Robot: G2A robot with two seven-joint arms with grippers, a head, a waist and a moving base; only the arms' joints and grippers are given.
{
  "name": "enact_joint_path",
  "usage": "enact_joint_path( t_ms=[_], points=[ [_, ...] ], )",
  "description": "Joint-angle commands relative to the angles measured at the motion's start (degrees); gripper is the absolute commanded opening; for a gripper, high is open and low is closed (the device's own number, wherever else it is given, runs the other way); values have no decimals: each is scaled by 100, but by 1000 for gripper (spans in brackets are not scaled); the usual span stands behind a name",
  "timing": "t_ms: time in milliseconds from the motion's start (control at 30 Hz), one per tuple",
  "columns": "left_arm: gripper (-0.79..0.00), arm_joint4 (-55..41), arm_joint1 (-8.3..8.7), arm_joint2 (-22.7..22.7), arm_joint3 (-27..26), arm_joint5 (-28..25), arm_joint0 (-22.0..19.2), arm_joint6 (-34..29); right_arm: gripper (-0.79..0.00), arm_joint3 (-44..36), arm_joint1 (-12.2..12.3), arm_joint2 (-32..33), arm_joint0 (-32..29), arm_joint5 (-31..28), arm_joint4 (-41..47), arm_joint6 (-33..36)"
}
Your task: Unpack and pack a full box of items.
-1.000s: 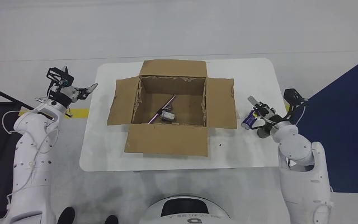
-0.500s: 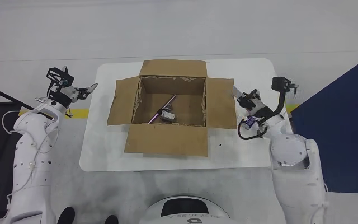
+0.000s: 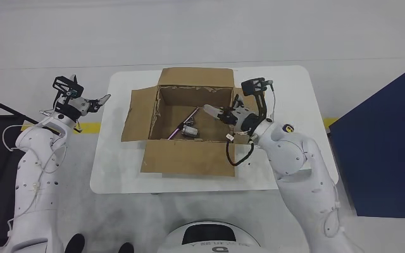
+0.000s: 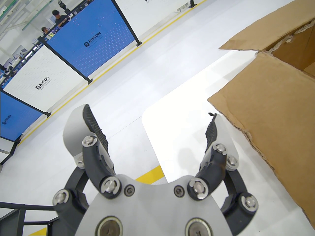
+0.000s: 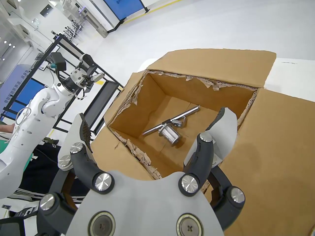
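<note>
An open cardboard box (image 3: 190, 158) sits mid-table with its flaps spread. On its floor lie a thin metal rod (image 3: 187, 119) (image 5: 172, 120) and a small metal cylinder (image 3: 190, 131) (image 5: 169, 136). My right gripper (image 3: 214, 112) (image 5: 153, 121) hangs open over the box's right part, above those items and touching neither. Off the table's far left corner, clear of the box, my left gripper (image 3: 98, 102) (image 4: 150, 114) stands open and empty. The box's left flap (image 4: 270, 124) is beside it.
The white table (image 3: 126, 171) has rounded corners and bare strips around the box. A blue partition (image 3: 373, 158) stands to the right of the table. Blue and white barrier panels (image 4: 98, 40) line the floor beyond the left arm.
My right arm swung from the table's right edge to over the box, its gripper open. The small purple bottle at that gripper a second ago stayed by the right edge. The left arm kept still.
</note>
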Motion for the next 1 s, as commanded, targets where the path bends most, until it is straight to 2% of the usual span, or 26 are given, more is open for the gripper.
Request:
enact_joint_path(
  t_ms=[0,67,200,267,367,467,500,533,567,600,633,833,967],
  points=[
    [0,0,0,0,0,0,0,0,0,38,1,-18,-8,-1,-3,29],
    [0,0,0,0,0,0,0,0,0,227,-3,-166,157,-18,112,352],
    [0,0,0,0,0,0,0,0,0,1020,-105,-773,1161,508,343,1094],
    [0,0,0,0,0,0,0,0,0,1486,-210,-1267,1732,892,321,1279],
    [0,0,0,0,0,0,0,0,0,2294,-419,-2086,2516,1894,-87,1376],
    [0,0,0,0,0,0,0,0,0,2978,-655,-2738,3075,2437,-53,1397],
    [0,0,0,0,0,0,0,0,-99,3223,-732,-2939,3217,2613,-68,1419],
    [0,0,0,0,0,0,0,0,-163,3434,-808,-3095,3371,2773,-57,1439],
    [0,0,0,0,0,0,0,0,-185,3652,-883,-3255,3517,2925,-82,1470],
    [0,0,0,0,0,0,0,0,-397,3856,-959,-3417,3634,3034,-81,1512],
    [0,0,0,0,0,0,0,0,-440,4041,-1036,-3547,3746,3105,-22,1559],
    [0,0,0,0,0,0,0,0,-489,5187,-1478,-4177,4313,3689,84,1817],
    [0,0,0,0,0,0,0,0,-499,5776,-1750,-4434,4605,3756,229,2014]
  ],
)
